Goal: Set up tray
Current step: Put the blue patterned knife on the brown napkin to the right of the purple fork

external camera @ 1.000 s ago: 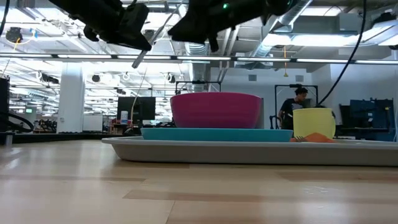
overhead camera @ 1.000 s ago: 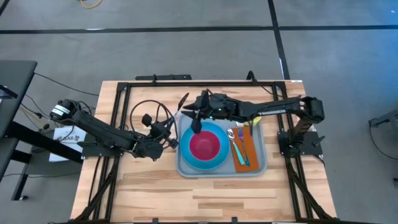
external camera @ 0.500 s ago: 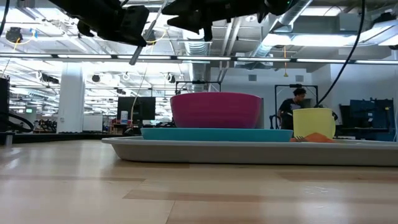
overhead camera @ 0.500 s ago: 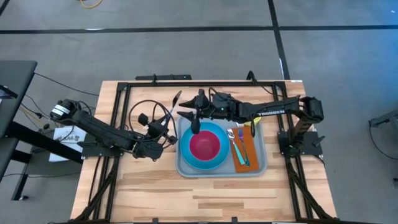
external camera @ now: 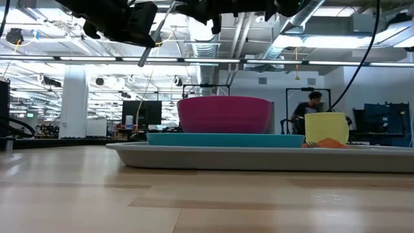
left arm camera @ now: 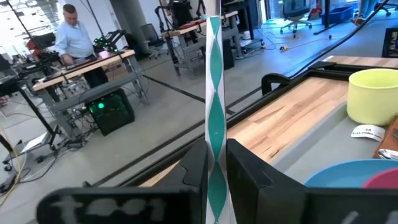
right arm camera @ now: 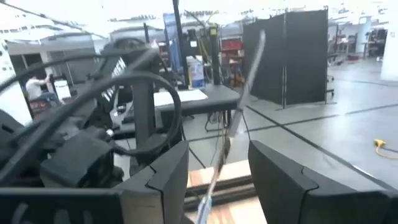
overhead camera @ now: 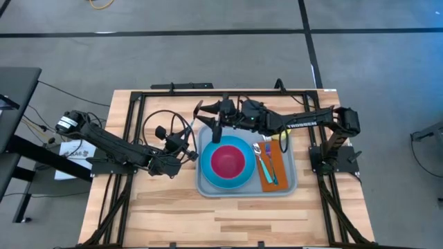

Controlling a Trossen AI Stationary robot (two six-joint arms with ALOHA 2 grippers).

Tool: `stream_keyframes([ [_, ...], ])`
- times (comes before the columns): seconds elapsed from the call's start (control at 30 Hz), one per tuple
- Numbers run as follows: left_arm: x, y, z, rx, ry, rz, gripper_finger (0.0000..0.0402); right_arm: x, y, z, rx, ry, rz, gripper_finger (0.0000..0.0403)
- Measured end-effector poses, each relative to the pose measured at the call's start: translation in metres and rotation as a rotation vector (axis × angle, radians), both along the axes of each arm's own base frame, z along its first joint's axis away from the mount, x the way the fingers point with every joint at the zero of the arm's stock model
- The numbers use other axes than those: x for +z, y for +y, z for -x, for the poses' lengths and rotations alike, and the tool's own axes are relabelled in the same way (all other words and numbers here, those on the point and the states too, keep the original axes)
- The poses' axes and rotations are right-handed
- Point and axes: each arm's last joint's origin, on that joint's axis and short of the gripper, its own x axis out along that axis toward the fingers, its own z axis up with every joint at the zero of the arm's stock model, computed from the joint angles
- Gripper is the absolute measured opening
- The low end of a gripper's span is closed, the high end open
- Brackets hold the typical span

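Observation:
The light grey-blue tray (overhead camera: 291, 189) lies on the table. On it stand a round blue plate (overhead camera: 208, 174) with a pink bowl (overhead camera: 227, 160), an orange napkin (overhead camera: 274, 174) with cutlery, and a yellow cup (left arm camera: 373, 93). My left gripper (overhead camera: 185, 146), just left of the tray, is shut on a knife with a teal-and-white patterned handle (left arm camera: 214, 81). The knife slants up toward the far edge (overhead camera: 197, 109). My right gripper (overhead camera: 205, 119) is open above the tray's far left corner. In the right wrist view the knife (right arm camera: 239, 106) shows between its fingers, apart from them. My left gripper pinches the knife's lower part (left arm camera: 216, 163) between its two fingers. The knife stands out past the fingertips, slanting upward. It is lifted clear of the table and tray, and its short lower end (external camera: 141, 63) sticks out below the gripper.
Black cables loop on the table behind my left arm (overhead camera: 163, 124). A black frame runs along the table's far edge (overhead camera: 187, 87). Bare wood lies at the table's near side (overhead camera: 208, 221). People show in the room beyond the table (left arm camera: 71, 34).
My right gripper has risen and gone toward the table's far edge, coming closer to the knife's upper part. The knife in my left gripper has tipped a little more upright.

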Motion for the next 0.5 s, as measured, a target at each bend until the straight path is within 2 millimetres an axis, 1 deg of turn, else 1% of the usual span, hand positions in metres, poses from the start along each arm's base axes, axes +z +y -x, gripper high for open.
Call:
stream_keyframes([
  [0.2,0.000,0.000,0.000,0.000,0.002,-0.001,0.0023,0.004,-0.005,0.001,-0.083,-0.043,-0.004,0.0155],
  [0.33,0.000,0.002,-0.001,0.007,0.002,-0.001,0.0023,0.009,-0.009,0.002,-0.095,-0.091,-0.001,0.0150],
  [0.5,0.000,0.005,-0.002,0.000,0.005,0.013,0.0023,0.005,-0.013,0.001,-0.093,-0.092,-0.057,0.0133],
])
